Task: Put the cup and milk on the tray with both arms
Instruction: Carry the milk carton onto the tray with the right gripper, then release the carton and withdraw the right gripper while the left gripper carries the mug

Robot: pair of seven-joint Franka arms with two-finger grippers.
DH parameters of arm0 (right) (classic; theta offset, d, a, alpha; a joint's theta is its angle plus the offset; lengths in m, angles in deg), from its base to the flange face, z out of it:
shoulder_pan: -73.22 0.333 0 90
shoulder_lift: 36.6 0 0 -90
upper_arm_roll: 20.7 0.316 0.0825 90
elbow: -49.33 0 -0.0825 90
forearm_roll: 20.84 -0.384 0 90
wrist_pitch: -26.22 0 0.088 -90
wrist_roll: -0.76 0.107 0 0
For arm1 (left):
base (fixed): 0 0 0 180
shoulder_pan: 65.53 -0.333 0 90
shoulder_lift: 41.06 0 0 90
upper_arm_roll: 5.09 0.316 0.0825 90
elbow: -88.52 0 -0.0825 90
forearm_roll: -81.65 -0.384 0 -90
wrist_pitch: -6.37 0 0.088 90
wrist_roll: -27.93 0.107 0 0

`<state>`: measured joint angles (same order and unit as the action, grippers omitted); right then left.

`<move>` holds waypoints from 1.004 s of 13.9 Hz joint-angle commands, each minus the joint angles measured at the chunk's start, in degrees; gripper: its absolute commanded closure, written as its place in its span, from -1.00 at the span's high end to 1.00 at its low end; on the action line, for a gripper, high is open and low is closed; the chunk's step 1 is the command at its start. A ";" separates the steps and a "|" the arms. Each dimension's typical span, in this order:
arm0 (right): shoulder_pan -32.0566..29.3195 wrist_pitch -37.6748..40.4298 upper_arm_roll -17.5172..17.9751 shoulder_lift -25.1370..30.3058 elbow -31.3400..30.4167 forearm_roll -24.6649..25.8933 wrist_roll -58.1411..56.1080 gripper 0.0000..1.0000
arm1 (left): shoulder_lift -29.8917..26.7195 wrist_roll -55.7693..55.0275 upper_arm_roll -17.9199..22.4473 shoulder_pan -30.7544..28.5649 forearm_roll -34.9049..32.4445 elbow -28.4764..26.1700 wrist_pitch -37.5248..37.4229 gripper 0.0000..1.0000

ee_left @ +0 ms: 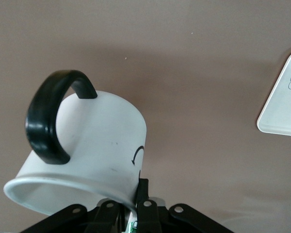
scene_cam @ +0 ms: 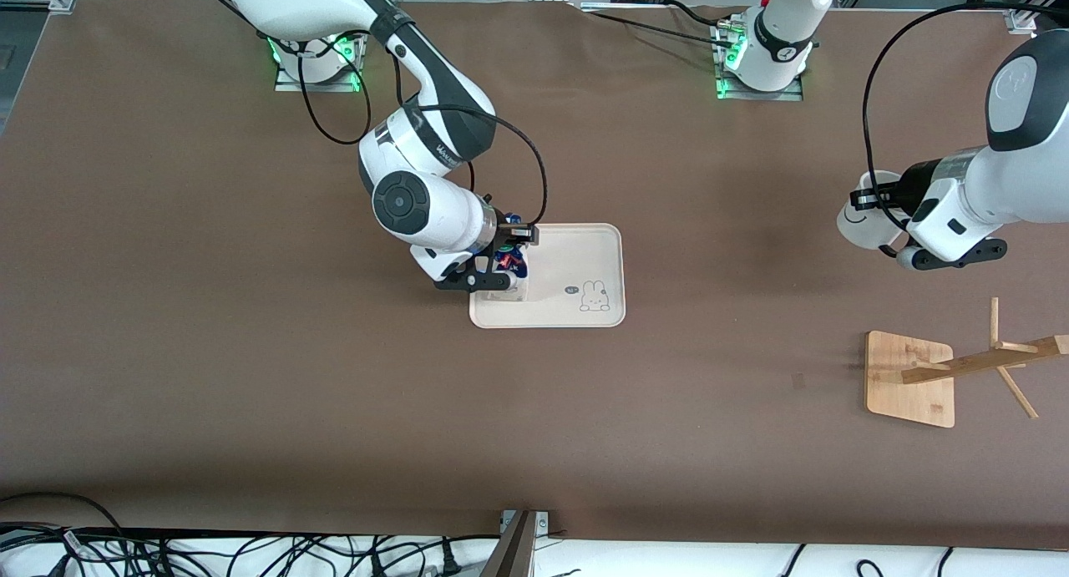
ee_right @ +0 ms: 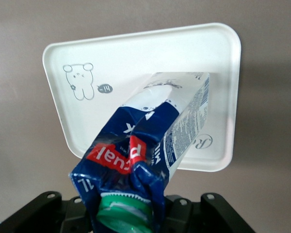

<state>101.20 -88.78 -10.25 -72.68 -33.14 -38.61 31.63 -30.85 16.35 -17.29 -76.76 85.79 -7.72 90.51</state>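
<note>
My right gripper (scene_cam: 504,262) is shut on the crumpled top of the milk (scene_cam: 509,265), a blue and white carton with a green cap. It holds the carton over the tray (scene_cam: 576,255), at the end toward the right arm. In the right wrist view the milk (ee_right: 157,138) points down at the tray (ee_right: 136,58) from the right gripper (ee_right: 131,213); I cannot tell whether its base touches. My left gripper (scene_cam: 884,214) is shut on the rim of the white cup (scene_cam: 862,220) over bare table toward the left arm's end. The left wrist view shows the cup (ee_left: 97,141), its black handle, the left gripper (ee_left: 136,196) and a tray corner (ee_left: 283,107).
A wooden rack (scene_cam: 910,381) with a square base and slanted pegs stands toward the left arm's end, nearer to the front camera than the cup. Cables lie along the table's front edge. Brown table surface lies between the tray and the cup.
</note>
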 commanded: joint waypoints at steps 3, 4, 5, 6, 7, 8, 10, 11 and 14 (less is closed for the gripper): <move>-0.29 2.59 -0.34 -0.56 -0.50 -0.59 -1.87 -0.58 | 1.66 0.15 -0.28 0.16 -1.42 3.08 -1.87 -1.00; -0.47 2.07 -0.43 -1.26 -0.41 -0.60 -1.78 0.00 | 1.66 0.15 -0.28 0.16 -1.42 3.16 -1.87 -1.00; -0.38 1.54 -0.52 -1.97 -0.32 -0.60 -1.52 0.99 | 1.66 0.15 -0.28 0.16 -1.42 3.16 -1.78 -1.00; -0.47 0.93 -0.69 -2.06 -0.41 -0.51 -1.60 1.00 | 1.66 0.07 -0.28 0.24 -1.42 3.25 -1.78 -1.00; -0.47 0.83 -1.04 -2.06 -0.32 -0.25 -1.52 1.00 | 1.66 -0.20 -0.28 0.77 -1.42 3.25 -1.78 -1.00; -0.47 1.01 -1.39 -1.89 -0.32 -0.24 -1.52 1.00 | 1.66 -0.63 -0.28 0.95 -1.42 3.25 -1.78 -1.00; -0.47 1.36 -1.57 -1.36 0.29 -0.24 -1.60 1.00 | 1.66 -0.73 -0.28 0.95 -1.42 3.25 -1.78 -1.00; -0.47 1.36 -1.57 -0.66 0.38 -0.33 -1.52 1.00 | 1.66 -0.73 -0.28 1.04 -1.42 3.16 -1.87 -1.00; -0.21 2.41 -1.31 2.94 0.38 -0.33 -1.52 1.00 | 1.66 -0.81 -0.28 1.12 -1.33 3.25 -1.87 -1.00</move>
<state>100.97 -87.62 -11.77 -73.19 -32.06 -38.61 30.87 -30.06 16.05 -17.33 -75.91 85.79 -6.65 90.40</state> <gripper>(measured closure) 0.000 0.907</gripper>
